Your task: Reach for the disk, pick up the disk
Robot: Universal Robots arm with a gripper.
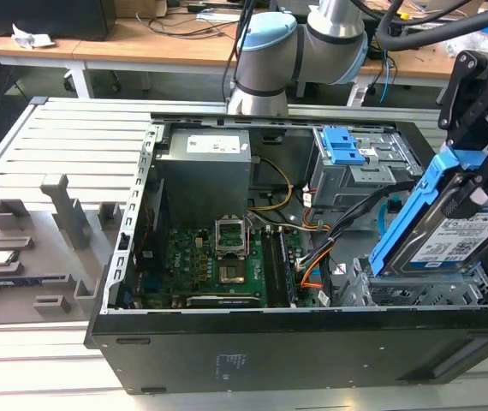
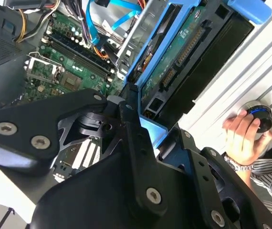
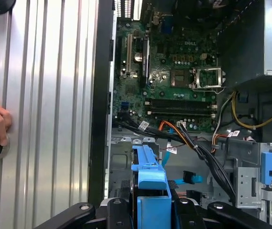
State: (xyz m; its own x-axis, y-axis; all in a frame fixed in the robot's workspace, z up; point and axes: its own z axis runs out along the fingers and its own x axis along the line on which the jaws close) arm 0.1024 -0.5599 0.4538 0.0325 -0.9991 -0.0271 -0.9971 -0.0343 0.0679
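gripper (image 1: 475,175) was clamped on the blue rails of the disk (image 1: 454,235) | disk was held tilted, lifted above the drive cage (image 1: 415,291) at lower right of the exterior view | reach and grasp judged done | motherboard (image 1: 218,265) lay beyond, mid-frame

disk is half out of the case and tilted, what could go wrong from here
The disk hangs tilted in the gripper, its lower end just above the drive cage; it may catch there. Loose cables run close beside it and could snag. A person's hand rests on the slatted table near the case.
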